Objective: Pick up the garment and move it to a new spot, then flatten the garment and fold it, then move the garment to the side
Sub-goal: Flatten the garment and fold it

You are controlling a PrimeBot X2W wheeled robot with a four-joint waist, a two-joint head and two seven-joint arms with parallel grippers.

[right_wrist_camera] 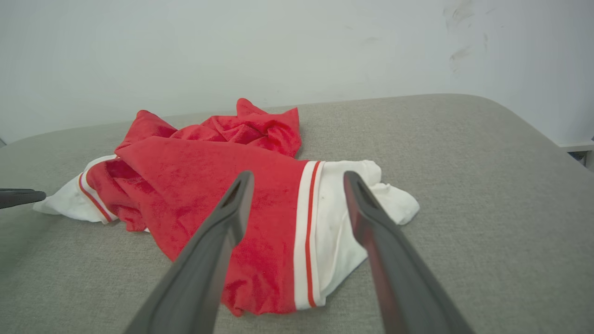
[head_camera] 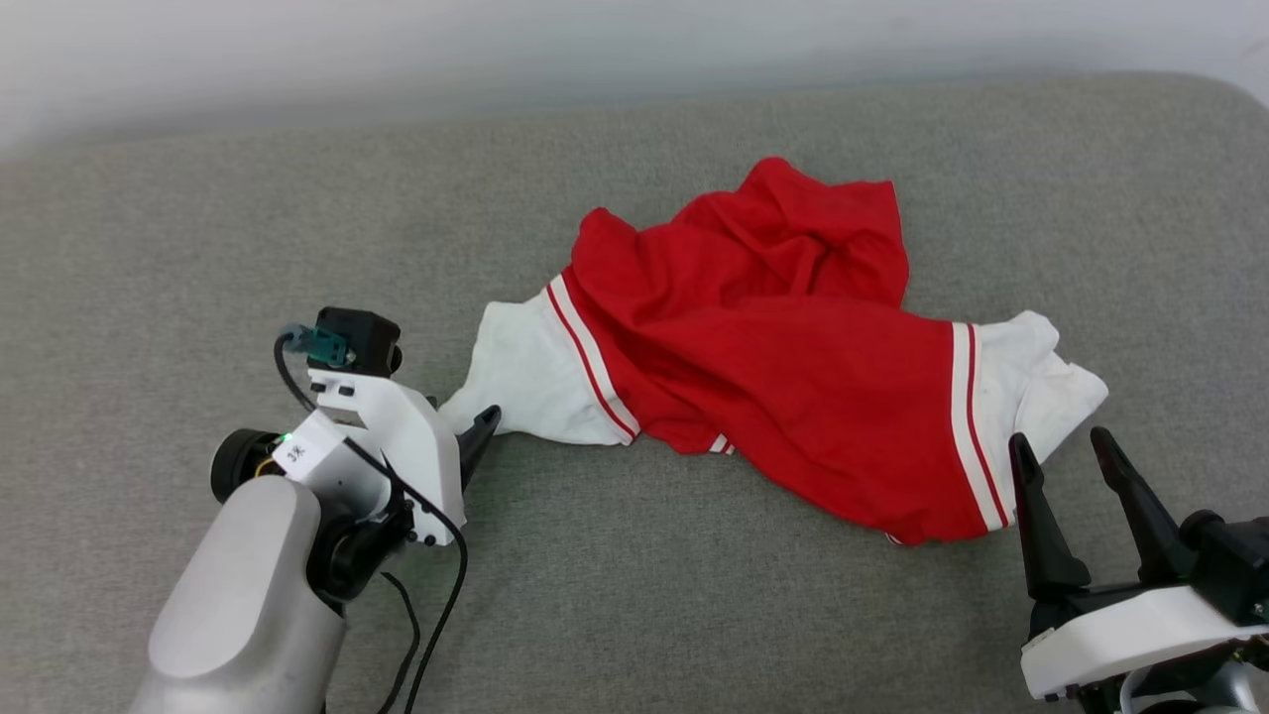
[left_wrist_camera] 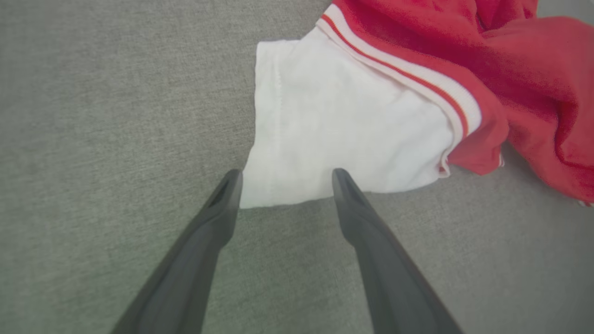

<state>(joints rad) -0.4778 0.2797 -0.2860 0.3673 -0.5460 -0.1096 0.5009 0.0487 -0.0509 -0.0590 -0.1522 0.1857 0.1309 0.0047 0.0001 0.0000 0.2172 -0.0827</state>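
The garment is a bright red shirt with white sleeves, lying crumpled on the grey cushion. No lettering shows. My left gripper reaches the tip of the left white sleeve; in the left wrist view the left gripper is open, its fingertips at the sleeve's near hem with nothing pinched. My right gripper stands open just in front of the right white sleeve; in the right wrist view the right gripper frames the red-and-white sleeve seam, hovering short of the cloth.
The grey cushion ends at a pale wall behind the shirt and curves down at the far right. A black cable hangs from my left wrist. The left gripper's dark fingertip shows at the left edge of the right wrist view.
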